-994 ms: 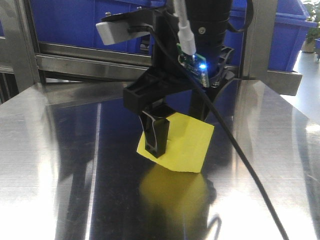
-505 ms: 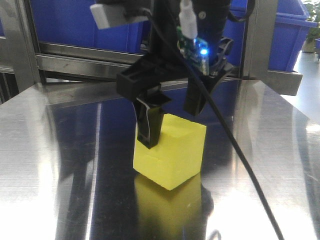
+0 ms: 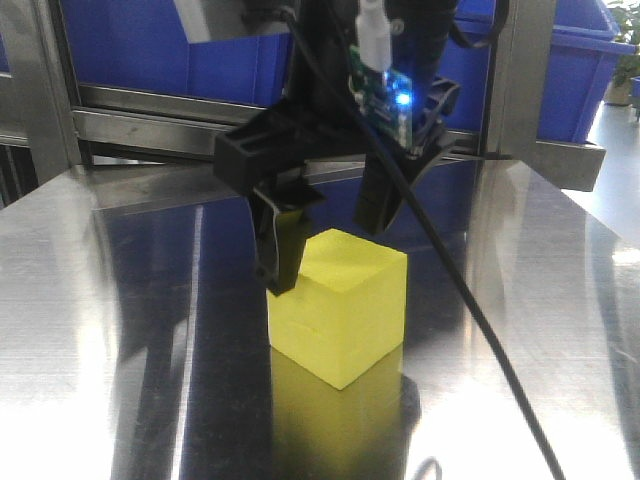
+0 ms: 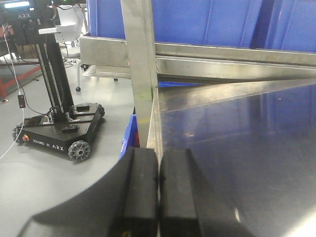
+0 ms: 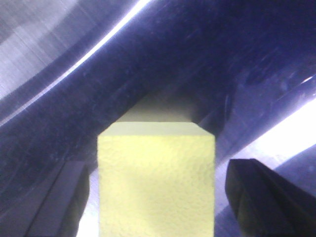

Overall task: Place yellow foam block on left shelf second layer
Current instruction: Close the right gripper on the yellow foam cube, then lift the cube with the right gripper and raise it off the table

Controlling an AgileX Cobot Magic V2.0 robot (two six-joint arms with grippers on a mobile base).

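Fingers spread on your black right gripper: it's released, with a sliver of gap showing either side of the bright yellow foam block in the wrist view. That block sits flat on the shiny steel shelf plate, near the plate's middle, directly beneath and between the fingers. It's a cube, so no long axis to mind. Your left gripper is pinched closed on nothing at the plate's edge, well apart. Placement looks done: rise straight off the plate so neither finger clips a face.
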